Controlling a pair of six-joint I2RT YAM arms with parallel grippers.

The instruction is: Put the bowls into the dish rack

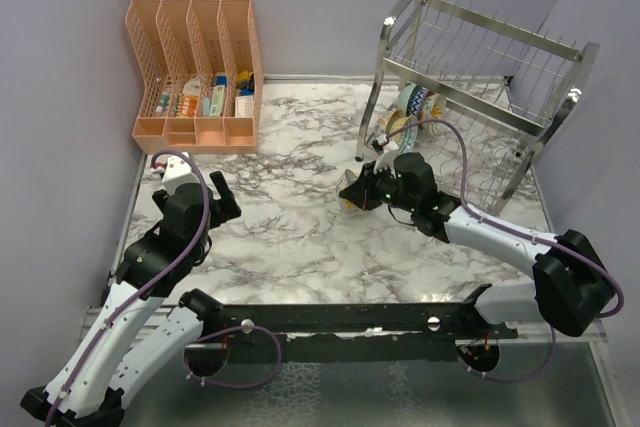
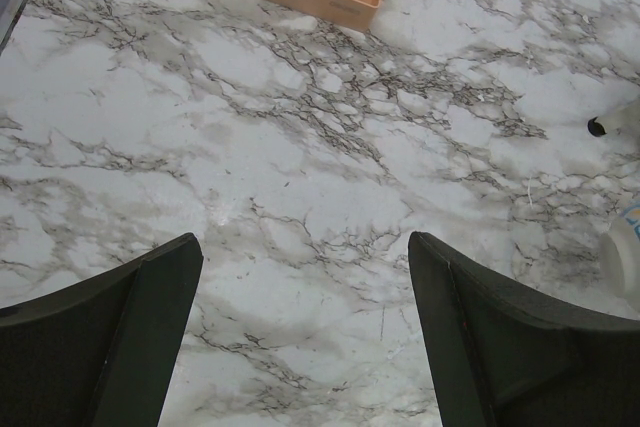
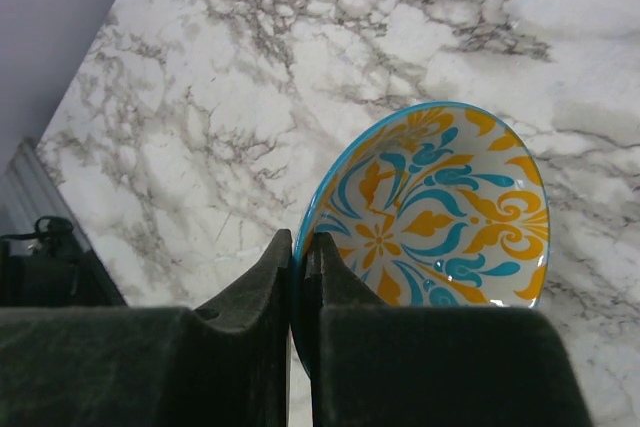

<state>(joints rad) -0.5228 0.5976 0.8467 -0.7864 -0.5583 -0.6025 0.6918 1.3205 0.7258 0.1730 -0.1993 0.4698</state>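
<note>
white shells with black joints make up the left arm and right arm. a thin purple cable runs along each. the fingers are matte black, wedge-shaped, grainy. a green light marks the right wrist.

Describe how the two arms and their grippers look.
The left arm and right arm share white link shells and chunky black joints. A mauve cable loops along each. The left gripper and right gripper have matte black, wedge-shaped fingers.
</note>
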